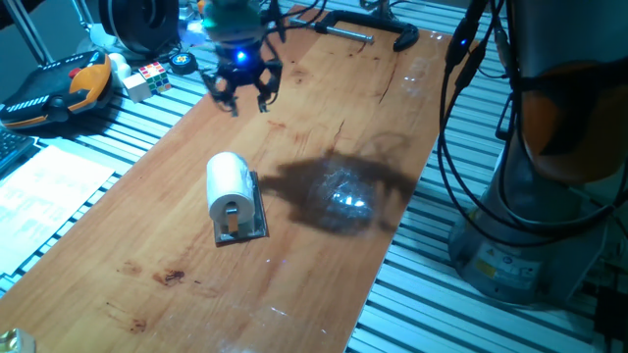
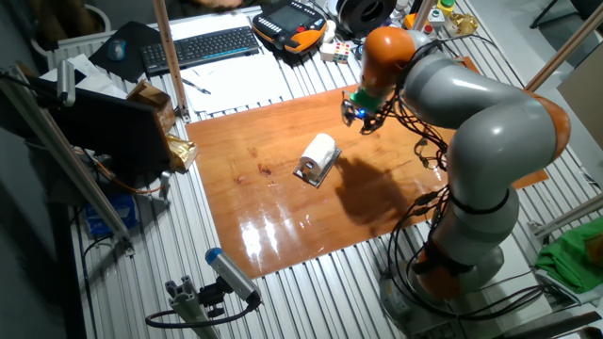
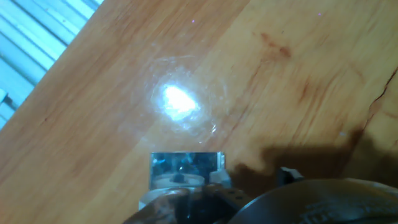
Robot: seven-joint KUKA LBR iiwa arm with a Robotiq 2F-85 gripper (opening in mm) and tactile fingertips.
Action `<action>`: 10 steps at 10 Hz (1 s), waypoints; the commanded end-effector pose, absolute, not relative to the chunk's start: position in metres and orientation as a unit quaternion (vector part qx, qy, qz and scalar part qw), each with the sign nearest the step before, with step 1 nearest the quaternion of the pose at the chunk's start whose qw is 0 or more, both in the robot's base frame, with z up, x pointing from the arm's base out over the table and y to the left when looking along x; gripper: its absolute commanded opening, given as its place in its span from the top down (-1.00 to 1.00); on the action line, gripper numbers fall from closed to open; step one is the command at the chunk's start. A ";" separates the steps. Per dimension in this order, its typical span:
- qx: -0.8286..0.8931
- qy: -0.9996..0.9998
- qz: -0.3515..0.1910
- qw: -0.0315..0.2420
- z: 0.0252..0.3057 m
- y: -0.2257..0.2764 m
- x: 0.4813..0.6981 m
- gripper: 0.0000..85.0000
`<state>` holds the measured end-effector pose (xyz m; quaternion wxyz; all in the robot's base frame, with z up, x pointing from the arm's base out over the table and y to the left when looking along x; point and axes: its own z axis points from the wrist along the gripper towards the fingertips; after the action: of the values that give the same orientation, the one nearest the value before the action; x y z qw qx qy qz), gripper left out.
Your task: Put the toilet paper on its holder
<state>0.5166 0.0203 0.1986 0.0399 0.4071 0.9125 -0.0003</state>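
Claw (image 1: 243, 90) hovering above the wooden board (image 1: 392, 196), fingers spread, gripping nothing. Toilet paper (image 1: 229, 182) lying well apart from the claw, toward the board's middle, already seated on its holder (image 1: 257, 218), long axis level along the plate. Black clamp (image 1: 368, 22) beyond the claw, at the board's far edge. Nothing between.

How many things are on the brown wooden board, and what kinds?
Paper roll: 1
Holder: 1
Black clamp: 1
Total: 3
The pincer hangs above the board, holding nothing.
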 end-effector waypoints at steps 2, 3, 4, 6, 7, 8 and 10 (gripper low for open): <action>0.373 0.927 -0.008 0.034 0.200 0.019 0.514 0.98; 0.342 0.939 -0.013 0.033 0.200 0.020 0.514 0.98; 0.308 0.951 -0.015 0.029 0.199 0.020 0.515 0.98; 0.240 0.971 0.000 0.018 0.200 0.020 0.515 0.98; 0.229 0.973 0.009 0.016 0.201 0.022 0.515 0.98; 0.229 0.973 0.011 0.017 0.202 0.024 0.515 0.98; 0.223 0.974 0.011 0.018 0.203 0.022 0.513 0.98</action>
<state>0.5133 0.0225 0.2027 0.0183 0.2508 0.9678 0.0108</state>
